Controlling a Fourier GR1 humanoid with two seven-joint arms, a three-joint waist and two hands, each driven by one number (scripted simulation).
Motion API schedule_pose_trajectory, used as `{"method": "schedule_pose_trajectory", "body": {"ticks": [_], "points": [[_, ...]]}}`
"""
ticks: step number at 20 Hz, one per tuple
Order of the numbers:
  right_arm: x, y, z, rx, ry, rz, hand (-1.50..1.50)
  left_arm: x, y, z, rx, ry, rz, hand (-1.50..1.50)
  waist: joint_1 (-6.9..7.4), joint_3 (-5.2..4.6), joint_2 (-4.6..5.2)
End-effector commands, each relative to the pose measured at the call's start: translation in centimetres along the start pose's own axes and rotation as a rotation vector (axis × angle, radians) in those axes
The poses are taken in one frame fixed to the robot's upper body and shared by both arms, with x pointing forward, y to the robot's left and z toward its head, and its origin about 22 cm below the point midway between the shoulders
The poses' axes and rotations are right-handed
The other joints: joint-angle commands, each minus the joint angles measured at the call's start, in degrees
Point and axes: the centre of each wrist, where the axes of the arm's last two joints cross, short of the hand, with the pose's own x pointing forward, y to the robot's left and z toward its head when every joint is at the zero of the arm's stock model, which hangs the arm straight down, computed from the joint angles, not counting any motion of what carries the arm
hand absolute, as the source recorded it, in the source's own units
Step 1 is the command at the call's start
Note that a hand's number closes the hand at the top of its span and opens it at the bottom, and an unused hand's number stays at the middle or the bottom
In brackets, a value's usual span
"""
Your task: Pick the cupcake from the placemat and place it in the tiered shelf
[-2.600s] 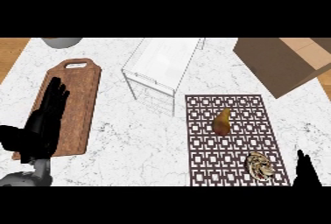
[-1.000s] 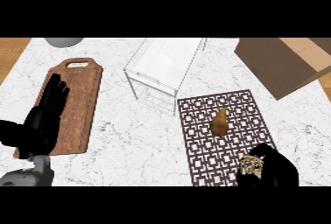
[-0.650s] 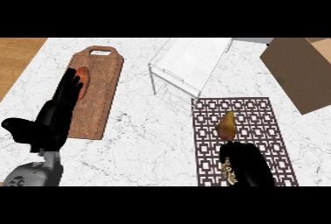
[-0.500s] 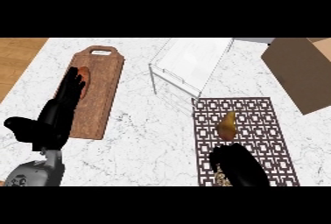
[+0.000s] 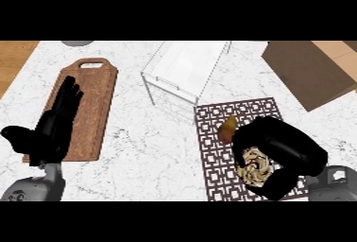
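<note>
Black right hand (image 5: 279, 149) curled round cupcake (image 5: 254, 165), on placemat (image 5: 216, 142), for lifting | tiered shelf (image 5: 182, 71) just beyond | left hand (image 5: 55, 125) open, resting over cutting board (image 5: 94, 90).

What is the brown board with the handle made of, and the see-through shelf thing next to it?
The board looks like wood: reddish brown with streaky grain and a matte finish. The shelf seems to be thin white metal or plastic bars around pale, glassy-looking panels; the marble counter shows between its legs, but the exact material isn't certain.
</note>
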Motion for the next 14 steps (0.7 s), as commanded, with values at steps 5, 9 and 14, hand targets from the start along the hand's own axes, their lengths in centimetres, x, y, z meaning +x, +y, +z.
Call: {"method": "schedule_pose_trajectory", "body": {"ticks": [5,9,14], "points": [[-2.1,-13.5,-1.5,-0.189,-0.017,-0.076,1.5,-0.5,0.8,-0.4,0.035,0.006,-0.012,0.0,-1.59,0.01,-0.23],[-3.7,-16.1,-1.4,-0.192,-0.005,-0.079,1.5,-0.4,2.8,0.3,0.038,0.015,0.006,0.0,-2.16,0.04,-0.47],[-4.9,-14.2,-7.0,-0.22,0.028,-0.117,1.5,-0.4,1.2,1.2,0.048,-0.002,-0.001,0.0,-1.93,0.05,-0.45]]}}
